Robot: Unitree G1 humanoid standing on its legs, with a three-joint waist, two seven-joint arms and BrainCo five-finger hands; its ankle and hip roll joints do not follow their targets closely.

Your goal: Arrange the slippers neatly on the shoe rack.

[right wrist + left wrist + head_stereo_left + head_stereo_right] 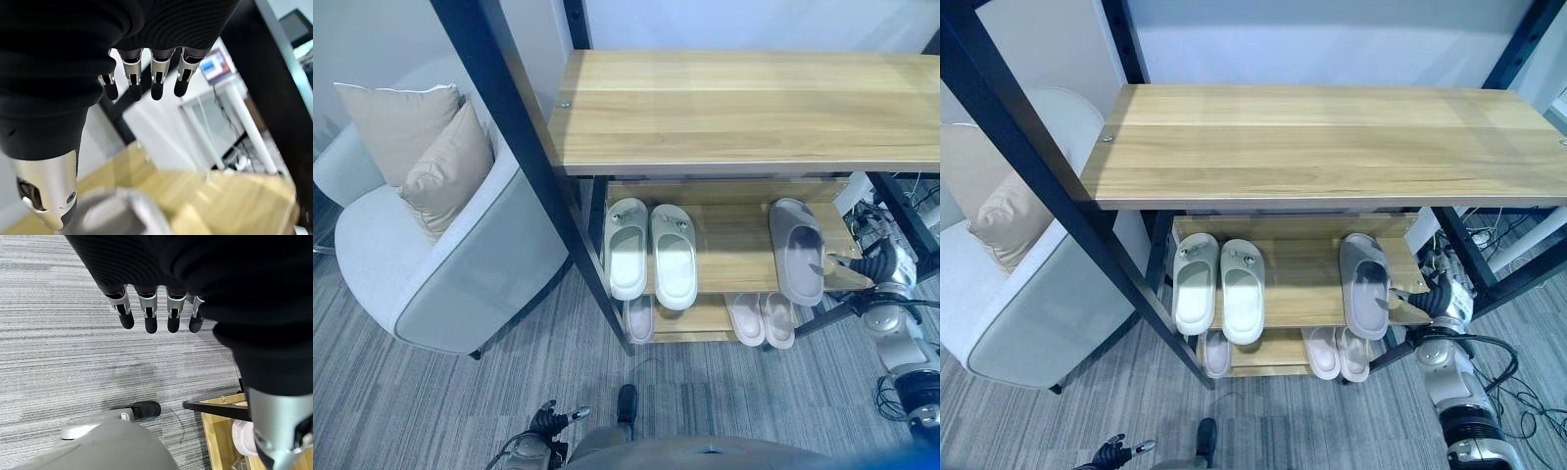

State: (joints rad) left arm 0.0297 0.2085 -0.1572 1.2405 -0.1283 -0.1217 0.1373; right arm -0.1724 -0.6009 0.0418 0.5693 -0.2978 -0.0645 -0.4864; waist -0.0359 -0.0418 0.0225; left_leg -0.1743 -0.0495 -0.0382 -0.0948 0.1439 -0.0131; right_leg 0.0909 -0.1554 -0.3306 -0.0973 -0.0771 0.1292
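While left hand hangs low and right hand is held out, both empty | shoe rack [744, 108] on grey carpet [431, 401] | armchair [440, 264] beside.

Left hand [156, 313] hangs low at seven o'clock, fingers straight, holding nothing. Right hand [146, 73] extended at three o'clock, fingers relaxed.

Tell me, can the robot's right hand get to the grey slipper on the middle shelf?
Probably yes. The right hand is already at the right end of the middle shelf, just beside the grey slipper, with its fingers straight. Nothing stands between them, though the top shelf hangs overhead.
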